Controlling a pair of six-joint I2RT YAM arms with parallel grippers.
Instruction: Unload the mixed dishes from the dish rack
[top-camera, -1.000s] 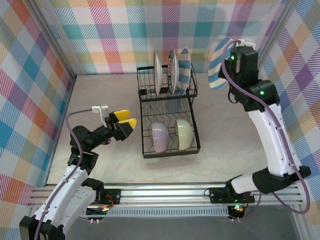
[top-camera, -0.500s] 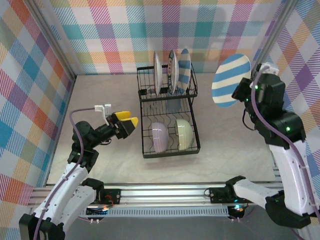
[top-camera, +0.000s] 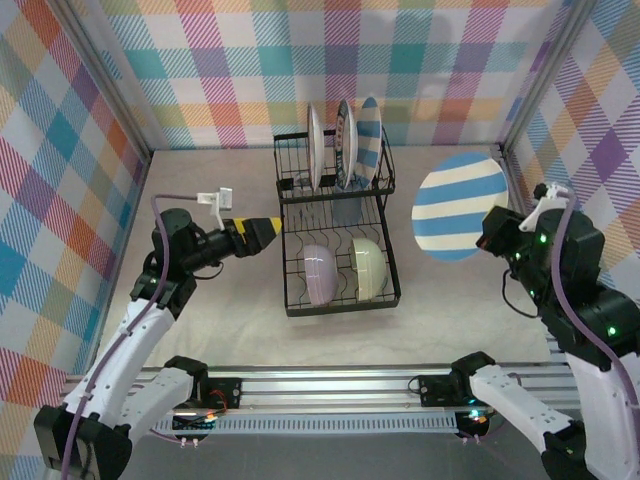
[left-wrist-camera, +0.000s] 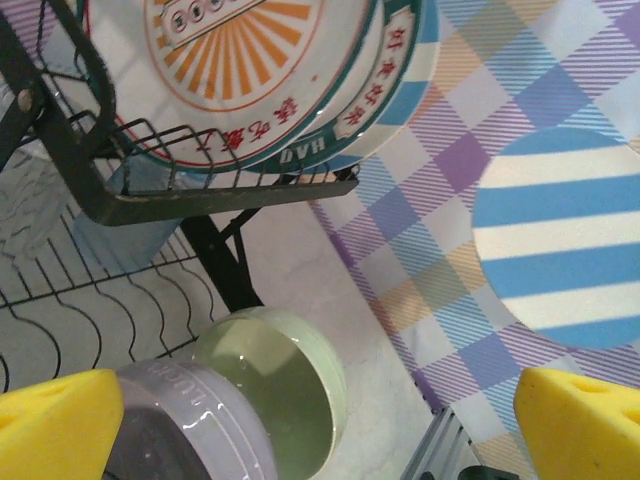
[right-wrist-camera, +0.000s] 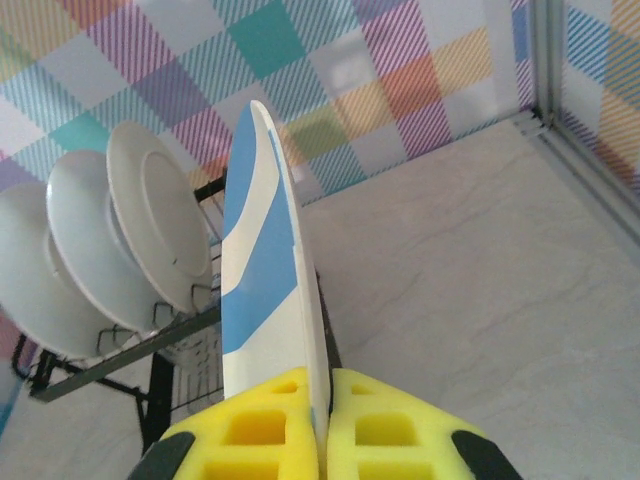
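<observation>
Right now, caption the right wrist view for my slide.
Right tool grips a blue-and-white striped plate edge-on, dish rack behind.

Black wire rack (top-camera: 335, 198), two levels, mid-table. Upper level holds three plates upright in slots: orange-pattern plate (left-wrist-camera: 230, 70) on the left, a patterned-rim plate (top-camera: 346, 145) in the middle, a blue-and-white striped plate (top-camera: 371, 140) on the right. Bluish tumblers (left-wrist-camera: 125, 225) sit beneath that level. Lower level holds a lavender bowl (top-camera: 320, 274) and a green bowl (top-camera: 367, 268) on edge, side by side. A second striped plate (top-camera: 460, 205) is off the rack, in the air to its right, rim pinched by the right gripper (right-wrist-camera: 325, 420).
</observation>
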